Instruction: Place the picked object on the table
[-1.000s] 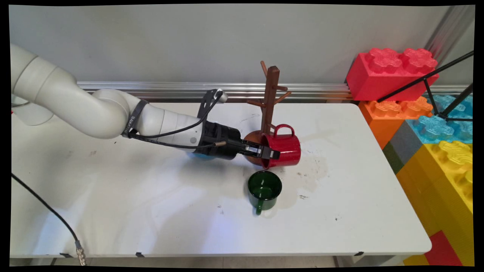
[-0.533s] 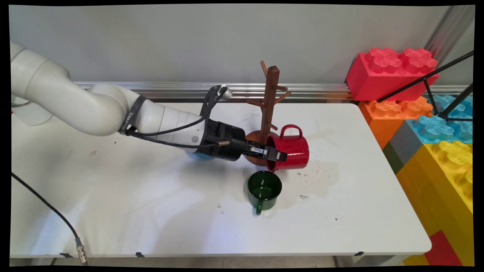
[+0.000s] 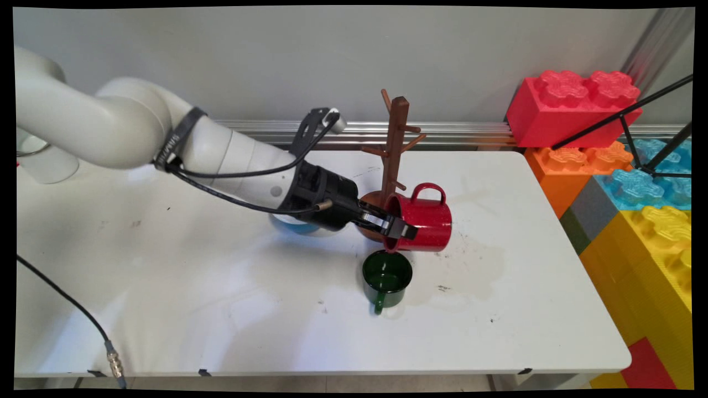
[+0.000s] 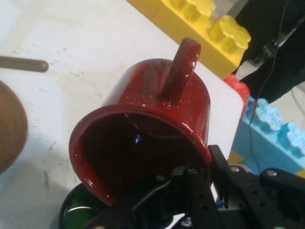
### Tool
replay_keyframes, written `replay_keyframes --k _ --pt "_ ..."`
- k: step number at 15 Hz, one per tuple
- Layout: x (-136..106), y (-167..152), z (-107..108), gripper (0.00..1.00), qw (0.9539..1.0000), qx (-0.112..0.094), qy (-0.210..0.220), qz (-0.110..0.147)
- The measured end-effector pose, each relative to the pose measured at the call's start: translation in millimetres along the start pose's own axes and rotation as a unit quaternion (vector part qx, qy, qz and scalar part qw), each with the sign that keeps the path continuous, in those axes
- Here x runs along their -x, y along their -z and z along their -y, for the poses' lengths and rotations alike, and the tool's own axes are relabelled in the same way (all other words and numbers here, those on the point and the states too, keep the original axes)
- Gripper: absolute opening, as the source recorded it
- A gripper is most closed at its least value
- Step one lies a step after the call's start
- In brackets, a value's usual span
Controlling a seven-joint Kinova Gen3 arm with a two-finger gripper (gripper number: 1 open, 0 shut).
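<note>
My gripper (image 3: 399,232) is shut on the rim of a red mug (image 3: 421,221), which it holds on its side well above the table, mouth toward the arm and handle up. In the hand view the red mug (image 4: 143,138) fills the middle, one finger inside the rim and one outside at the lower right (image 4: 200,179). The mug hangs right beside the brown wooden mug tree (image 3: 394,145), in front of its round base (image 3: 369,202). A green mug (image 3: 386,276) stands upright on the table just below the red one; its rim shows in the hand view (image 4: 78,210).
Large toy bricks, red (image 3: 572,105), orange, blue and yellow (image 3: 652,260), are stacked past the table's right edge. A black tripod leg (image 3: 636,110) crosses them. A black cable (image 3: 72,304) runs over the front left of the white table (image 3: 221,309).
The gripper has lifted the red mug and carried it slightly right, still in front of the tree's base; the arm's elbow has risen. The green mug has not moved.
</note>
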Motion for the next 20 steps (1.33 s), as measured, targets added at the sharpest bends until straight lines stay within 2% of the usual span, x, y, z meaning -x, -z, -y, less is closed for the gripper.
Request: replay_keyframes --k 6,8,11,14,17,18,20 --pt "-24 21 -19 0.00 0.9974 -0.044 -0.042 0.040" --pt "-33 27 -25 0.00 0.9950 -0.062 -0.055 0.055" --pt "-46 34 -34 0.00 0.9889 -0.091 -0.080 0.087" --pt "-53 42 -43 0.00 0.9795 -0.118 -0.101 0.129" --pt "-54 46 -46 0.00 0.9708 -0.137 -0.113 0.162" --pt "-54 47 -47 0.00 0.9666 -0.144 -0.118 0.176" --pt "-53 50 -49 0.00 0.9550 -0.164 -0.129 0.211"
